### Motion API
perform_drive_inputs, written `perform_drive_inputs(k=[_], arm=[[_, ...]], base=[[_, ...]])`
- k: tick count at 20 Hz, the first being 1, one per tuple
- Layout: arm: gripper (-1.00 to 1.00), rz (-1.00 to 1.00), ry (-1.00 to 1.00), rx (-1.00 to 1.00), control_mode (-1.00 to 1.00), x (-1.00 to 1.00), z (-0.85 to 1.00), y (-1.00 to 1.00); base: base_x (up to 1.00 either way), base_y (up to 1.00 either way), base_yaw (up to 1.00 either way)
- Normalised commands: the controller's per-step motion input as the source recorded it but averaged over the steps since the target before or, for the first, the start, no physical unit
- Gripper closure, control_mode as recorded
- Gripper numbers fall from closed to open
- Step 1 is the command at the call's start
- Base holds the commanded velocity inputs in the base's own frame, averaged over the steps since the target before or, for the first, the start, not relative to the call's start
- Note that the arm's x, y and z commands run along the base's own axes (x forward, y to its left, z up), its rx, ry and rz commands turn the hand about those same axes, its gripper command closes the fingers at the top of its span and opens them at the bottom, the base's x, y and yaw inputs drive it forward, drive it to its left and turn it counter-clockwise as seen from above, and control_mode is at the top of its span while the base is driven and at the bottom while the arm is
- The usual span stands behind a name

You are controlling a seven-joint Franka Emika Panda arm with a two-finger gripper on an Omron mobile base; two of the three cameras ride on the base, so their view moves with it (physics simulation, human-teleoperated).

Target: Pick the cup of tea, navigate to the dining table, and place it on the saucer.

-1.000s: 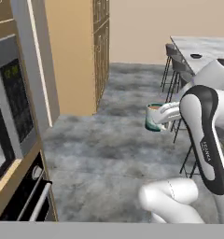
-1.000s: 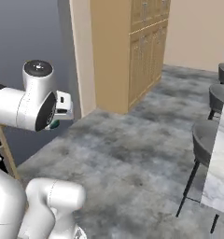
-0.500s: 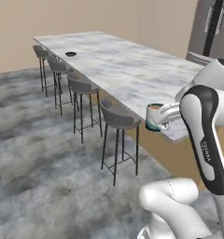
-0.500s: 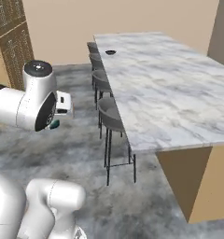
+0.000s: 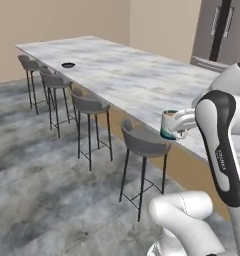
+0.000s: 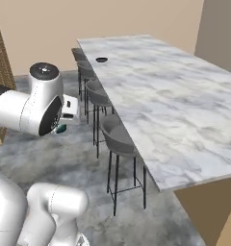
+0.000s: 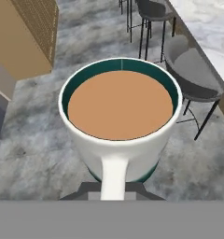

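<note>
— What finishes do you read from your station?
— I see the dining table (image 5: pixel 122 75) with a smooth marble-look top, the stools (image 5: pixel 142 142) with matt grey seats on thin dark metal legs.
— And the cup of tea (image 7: pixel 121 135)?
— I see a glossy, ceramic-looking wall.

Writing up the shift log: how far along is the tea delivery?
Done: the cup of tea is picked up, shut in the gripper by its handle, tea unspilled. In hand: the base is alongside the dining table, near its stools. Left: reaching the saucer at the far end and setting the cup on it.
</note>
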Motion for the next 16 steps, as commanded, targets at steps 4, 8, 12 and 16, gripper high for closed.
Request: perform_drive_inputs(k=[4,8,12,16], arm=[[1.00,0.00,0.00,0.00,1.00,0.00,0.00,0.00],[1.00,0.00,0.00,0.00,1.00,0.00,0.00,0.00],[1.00,0.00,0.00,0.00,1.00,0.00,0.00,0.00],[1.00,0.00,0.00,0.00,1.00,0.00,0.00,0.00]], base=[[1.00,1.00,0.06],[1.00,0.99,0.08],[1.00,1.00,0.05],[1.00,1.00,0.02]])
